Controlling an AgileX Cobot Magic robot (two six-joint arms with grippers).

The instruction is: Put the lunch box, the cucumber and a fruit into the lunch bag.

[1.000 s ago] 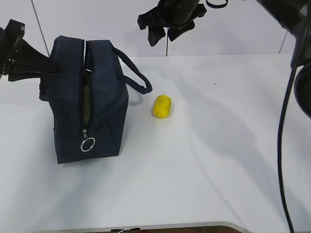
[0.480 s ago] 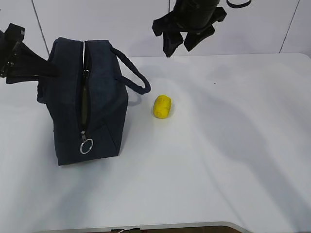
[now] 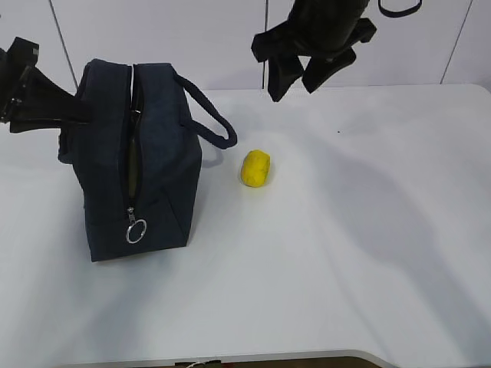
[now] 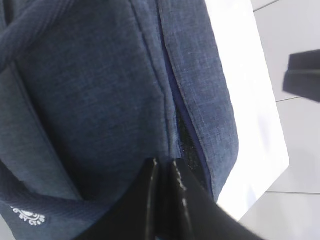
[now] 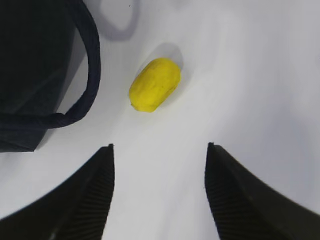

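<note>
While the left end effector [image 4: 165, 172] was pinched shut on the lunch bag's [image 3: 142, 161] fabric, holding it upright on the desk [image 3: 368, 253], a slipped grip could've let the zipper gap sag closed. The fruit [image 3: 256, 169] sat just right of the bag's handle. The right end effector [image 3: 295, 75] hovered high above it, wide open, empty, pointing down.
</note>
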